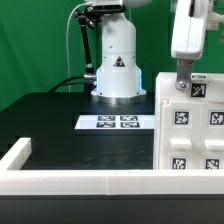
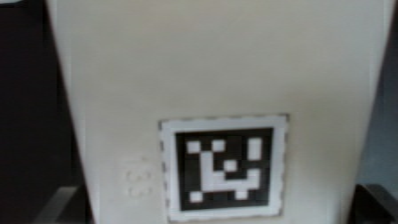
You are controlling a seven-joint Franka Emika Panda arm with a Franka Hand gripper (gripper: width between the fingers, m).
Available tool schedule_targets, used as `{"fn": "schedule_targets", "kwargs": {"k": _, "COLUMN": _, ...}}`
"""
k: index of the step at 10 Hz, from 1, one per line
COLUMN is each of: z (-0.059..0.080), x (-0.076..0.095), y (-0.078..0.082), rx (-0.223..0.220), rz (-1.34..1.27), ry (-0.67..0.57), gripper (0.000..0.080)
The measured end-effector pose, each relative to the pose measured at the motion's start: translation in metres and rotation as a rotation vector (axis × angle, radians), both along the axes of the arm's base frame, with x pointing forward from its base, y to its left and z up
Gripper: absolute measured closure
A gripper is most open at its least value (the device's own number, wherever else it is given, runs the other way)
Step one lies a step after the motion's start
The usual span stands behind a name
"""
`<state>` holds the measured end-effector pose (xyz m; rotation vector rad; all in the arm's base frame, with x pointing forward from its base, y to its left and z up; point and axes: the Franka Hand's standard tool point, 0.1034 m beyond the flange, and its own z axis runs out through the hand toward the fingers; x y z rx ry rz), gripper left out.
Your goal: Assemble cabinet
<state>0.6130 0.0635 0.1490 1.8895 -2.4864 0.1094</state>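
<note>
The cabinet (image 1: pixel 193 125) is a large white box with several black-and-white tags, standing at the exterior view's right. My gripper (image 1: pixel 181 86) hangs straight down over its upper left part, fingertips at its top surface. In the wrist view a white panel of the cabinet (image 2: pixel 205 80) with one tag (image 2: pixel 224 165) fills the picture. Only dark bits of my fingers (image 2: pixel 64 206) show at the lower corners, so the gripper (image 2: pixel 217 212) stands wide, one jaw on either side of the panel. I cannot see whether they press on it.
The marker board (image 1: pixel 118 122) lies flat on the black table before the robot's white base (image 1: pixel 116 70). A long low white border wall (image 1: pixel 80 183) runs along the near edge and up the left side (image 1: pixel 15 154).
</note>
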Motion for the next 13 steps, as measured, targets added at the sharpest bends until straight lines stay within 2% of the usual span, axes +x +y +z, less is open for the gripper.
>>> {"fn": "schedule_targets", "kwargs": {"k": 2, "z": -0.0018, "x": -0.0007, "y": 0.0018, "rx": 0.01, "rz": 0.008, "ry": 0.004, "gripper": 0.0231}}
{"fn": "schedule_targets", "kwargs": {"k": 3, "z": -0.0022, "x": -0.0008, "y": 0.002, "rx": 0.01, "rz": 0.018, "ry": 0.005, "gripper": 0.0051}}
{"fn": "schedule_targets", "kwargs": {"k": 4, "z": -0.0024, "x": -0.0008, "y": 0.0021, "rx": 0.01, "rz": 0.02, "ry": 0.005, "gripper": 0.0051}}
{"fn": "schedule_targets", "kwargs": {"k": 5, "z": -0.0027, "x": -0.0009, "y": 0.0022, "rx": 0.009, "rz": 0.024, "ry": 0.005, "gripper": 0.001}}
{"fn": "schedule_targets", "kwargs": {"k": 13, "z": -0.0035, "x": -0.0013, "y": 0.0028, "rx": 0.009, "rz": 0.035, "ry": 0.007, "gripper": 0.0003}}
